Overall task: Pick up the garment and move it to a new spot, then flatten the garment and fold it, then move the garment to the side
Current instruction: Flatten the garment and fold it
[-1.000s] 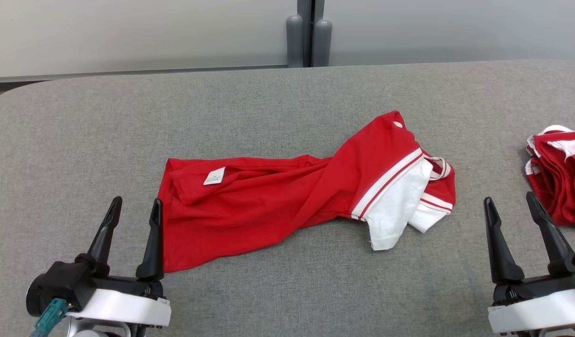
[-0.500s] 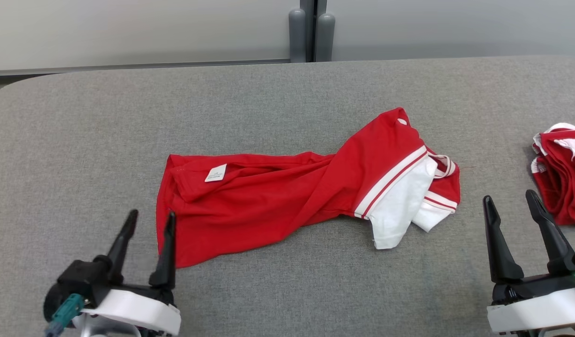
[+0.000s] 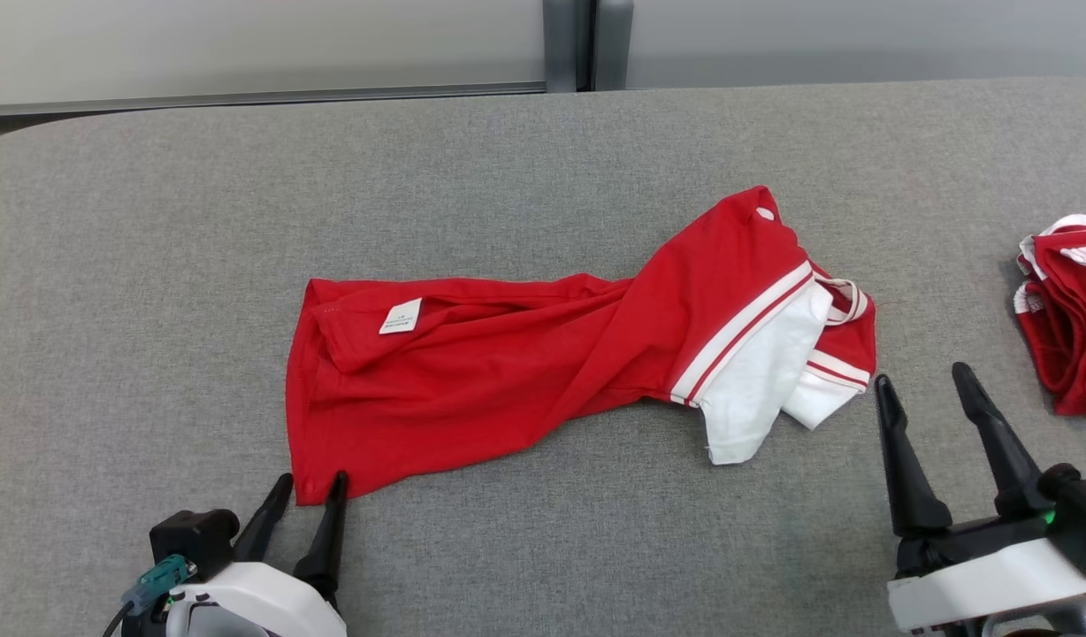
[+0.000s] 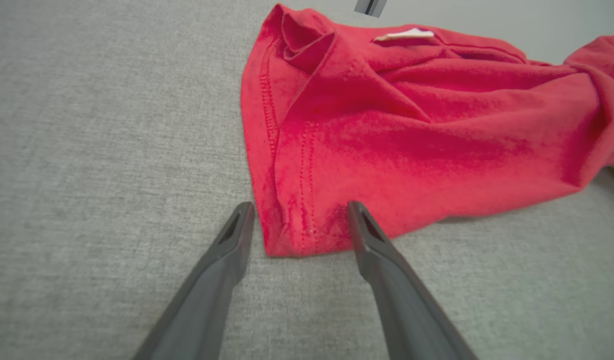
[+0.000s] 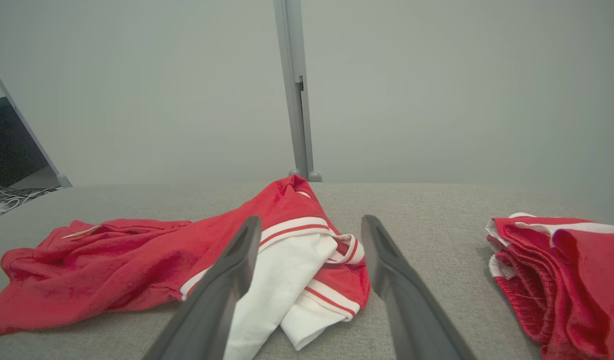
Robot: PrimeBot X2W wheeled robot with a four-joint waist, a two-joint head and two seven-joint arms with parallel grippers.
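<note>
The garment (image 3: pixel 525 380) is a red shirt with white sleeves, lying crumpled and twisted across the middle of the grey table (image 3: pixel 154 265). My left gripper (image 3: pixel 310 482) is open and low at its near left corner. In the left wrist view the hem corner of the garment (image 4: pixel 387 125) lies between the two fingers of my left gripper (image 4: pixel 299 205), which have not closed on it. My right gripper (image 3: pixel 921 376) stands open just right of the white sleeve end. In the right wrist view the garment (image 5: pixel 112 260) lies beyond my right gripper (image 5: pixel 311 220), apart from it.
A folded pile of red and white clothes (image 3: pixel 1069 318) lies at the table's right edge, close to my right gripper; the right wrist view shows the pile (image 5: pixel 562 270) too. A grey partition post (image 3: pixel 568 44) stands behind the table's far edge.
My left gripper has dropped and moved in so its fingers straddle the garment's near left corner, jaws slightly narrower. The right gripper has shifted a little left. The head camera has tilted.
</note>
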